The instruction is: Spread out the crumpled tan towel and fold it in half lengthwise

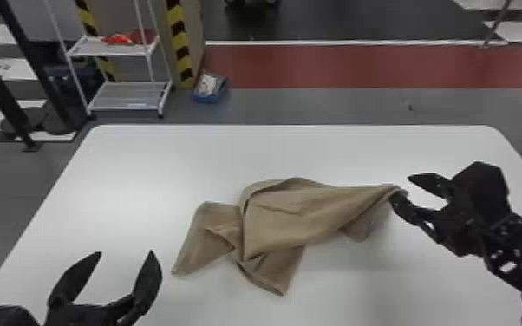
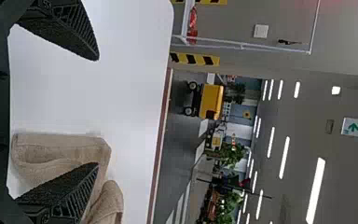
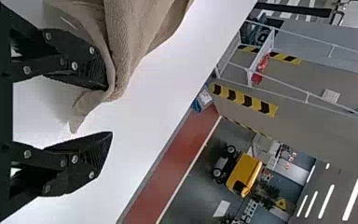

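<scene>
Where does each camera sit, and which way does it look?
Head view: on the head, looking forward and down at table and towel; left claw and right claw show.
Left wrist view: on that wrist, looking out across the table past its open claw.
Right wrist view: on that wrist, looking out past its open claw and the towel.
Both wrist views share table, towel and yellow vehicle.

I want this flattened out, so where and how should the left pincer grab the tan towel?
I'd take the tan towel by its near left corner, the left pincer coming low from the left and closing over and under the cloth. That corner tapers, sticks out from the bunched middle and lies nearest the open pincer.
</scene>
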You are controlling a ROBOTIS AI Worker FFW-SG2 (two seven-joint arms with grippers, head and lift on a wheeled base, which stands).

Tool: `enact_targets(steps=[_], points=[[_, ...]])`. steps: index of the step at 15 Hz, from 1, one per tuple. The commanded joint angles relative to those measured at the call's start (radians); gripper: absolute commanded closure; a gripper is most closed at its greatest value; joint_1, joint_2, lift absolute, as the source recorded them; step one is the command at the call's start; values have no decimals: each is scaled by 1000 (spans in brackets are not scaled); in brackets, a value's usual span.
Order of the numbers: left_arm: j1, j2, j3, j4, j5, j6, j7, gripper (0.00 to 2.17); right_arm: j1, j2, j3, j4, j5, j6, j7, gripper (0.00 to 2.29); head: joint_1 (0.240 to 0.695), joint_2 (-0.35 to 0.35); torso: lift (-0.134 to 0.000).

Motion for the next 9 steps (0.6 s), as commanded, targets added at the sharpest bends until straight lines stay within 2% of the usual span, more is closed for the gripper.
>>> enact_targets(steps=[1, 3, 5, 7, 9], points=[[0, 2, 2, 1, 1, 0, 0, 76, 32, -29, -18, -49, 11, -11, 16, 90, 695, 17, -123], [0, 2, 2, -1, 1, 0, -2, 76, 73, -81, -14, -81, 74, -17, 29, 100, 695, 7, -123], [-5, 2, 2, -1, 1, 0, -2, 76, 108, -101, -25, -113, 125, -57, 105, 113, 695, -4, -123], [-6, 3, 2, 1, 8, 3, -2, 76, 122, -115, -44, -121, 195, -51, 118, 113, 695, -2, -123], [-6, 6, -1, -1, 8, 0, -2, 76, 110, -135, -47, -112, 237, 47, 118, 113, 695, -28, -123]])
